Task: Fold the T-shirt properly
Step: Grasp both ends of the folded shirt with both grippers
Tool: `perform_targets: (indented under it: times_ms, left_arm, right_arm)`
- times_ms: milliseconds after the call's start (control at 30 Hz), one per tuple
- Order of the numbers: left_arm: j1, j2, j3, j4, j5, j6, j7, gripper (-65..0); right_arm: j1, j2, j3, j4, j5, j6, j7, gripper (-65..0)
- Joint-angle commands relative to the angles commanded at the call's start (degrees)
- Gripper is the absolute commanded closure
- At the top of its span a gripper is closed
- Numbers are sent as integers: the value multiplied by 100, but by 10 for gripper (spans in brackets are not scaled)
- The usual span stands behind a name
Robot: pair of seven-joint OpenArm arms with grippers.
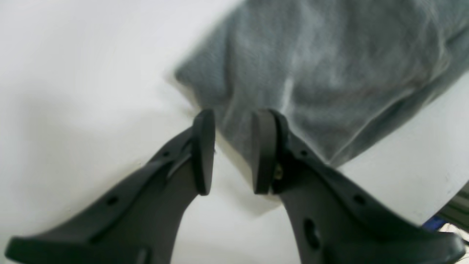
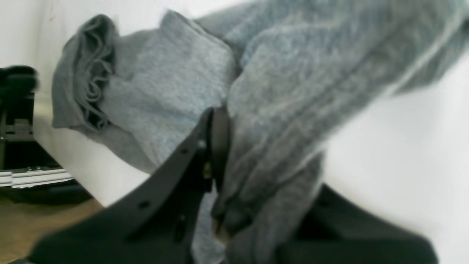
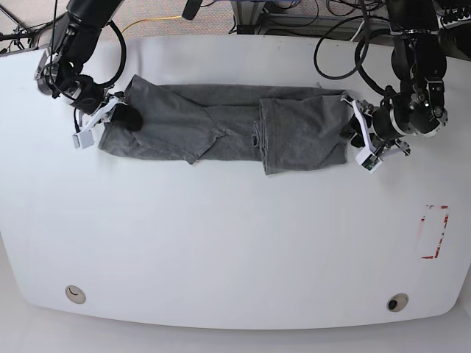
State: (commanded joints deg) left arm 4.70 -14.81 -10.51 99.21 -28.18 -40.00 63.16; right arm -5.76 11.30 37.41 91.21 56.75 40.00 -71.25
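T-shirt lies in a long band across the far part of the white table, running from below the right gripper to below the left gripper in the base view. Fabric grey, rumpled; one section near mid-band is folded over, its lower corner jutting toward the near side, and a second pointed flap hangs out nearer the right arm. Left gripper: fingers parted, a gap visible between the tips in its wrist view, nothing seen held there; cloth edge appears just beyond and below the tips. Right gripper: cloth bunched up between its fingers and draped over them; one finger partly hidden, so exact opening and firmness of grip cannot be told. Edges: both ends of the band sit inboard of the table's side edges; far edge of the table runs behind the cloth, with cables beyond. Near side of the band: broad bare white surface, with a round fitting near each near corner. Markings: red broken lines on the surface at the left arm's side; no readable characters made out.
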Motion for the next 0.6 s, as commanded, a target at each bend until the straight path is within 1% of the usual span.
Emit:
perform_targets:
  times_ms: [133, 200, 300, 433, 533, 600]
  left_arm:
    - [-35, 18, 149, -589, 141, 0, -334, -162]
    - [-220, 18, 484, -897, 281, 0, -580, -161]
    - [-220, 18, 730, -958, 343, 0, -721, -160]
    - [-255, 26, 774, -1002, 501, 0, -738, -160]
    - [-264, 193, 765, -985, 580, 0, -712, -160]
    - [-237, 220, 765, -958, 651, 0, -712, -160]
  right_arm:
    - [-79, 9, -9, 404, 9, 0, 0, 0]
    - [-70, 9, -26, 615, 18, 0, -9, 0]
    - [-114, 18, -255, 1055, 18, 0, -9, 0]
    - [-114, 0, -589, 1618, 35, 0, -9, 0]
    - [-79, -35, -1011, 1996, 35, 0, -9, 0]
    - [-70, -44, -1213, 2145, 35, 0, -9, 0]
